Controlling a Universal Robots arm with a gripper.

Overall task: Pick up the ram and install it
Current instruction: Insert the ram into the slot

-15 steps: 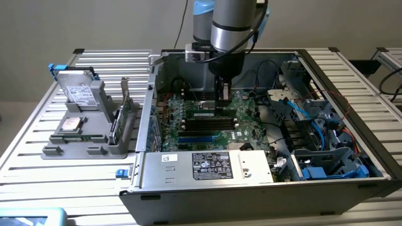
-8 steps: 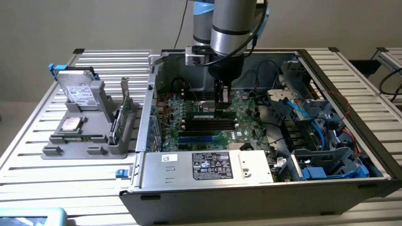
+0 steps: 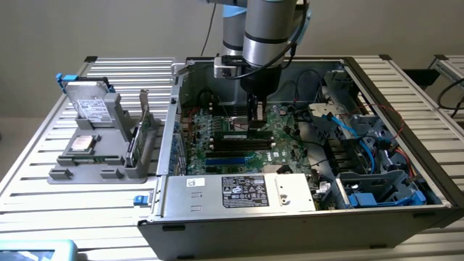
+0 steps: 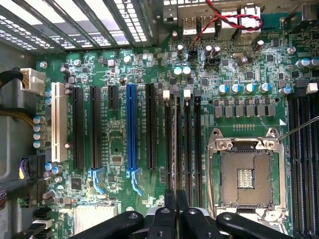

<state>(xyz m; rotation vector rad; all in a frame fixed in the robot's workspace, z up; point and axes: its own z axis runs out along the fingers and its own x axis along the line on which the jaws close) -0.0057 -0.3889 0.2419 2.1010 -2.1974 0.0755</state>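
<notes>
Gripper [image 3: 255, 126] is down inside the case [image 3: 290, 239], claw pinched narrow on the top edge of the ram [image 3: 239, 133], which stands at the memory slots [image 3: 243, 144]; pickup done, full seating unconfirmed.

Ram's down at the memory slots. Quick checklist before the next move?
1. Grip: gripper closed on the ram: ok.
2. Position: ram low over the memory slots, inside the case: ok.
3. Ram lined up with a single slot: cannot tell.
4. White slot latches open: cannot tell.
5. Red-black wires clear of the slots: ok.
6. Ram fully seated: cannot tell.
</notes>
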